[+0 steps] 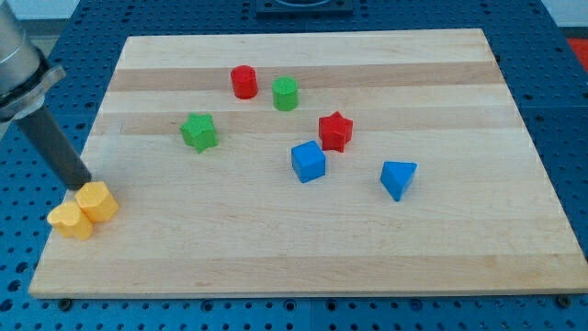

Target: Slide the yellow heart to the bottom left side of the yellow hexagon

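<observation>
The yellow hexagon (97, 201) sits near the board's left edge, low in the view. The yellow heart (71, 221) lies touching it on its lower left side, close to the board's edge. My tip (81, 185) stands just above the hexagon's upper left corner, touching or nearly touching it. The dark rod rises from there toward the view's top left.
On the wooden board (303, 248): a red cylinder (243, 82), a green cylinder (286, 94), a green star (198, 132), a red star (334, 131), a blue cube (308, 161) and a blue triangular block (397, 178). A blue perforated table (18, 230) surrounds the board.
</observation>
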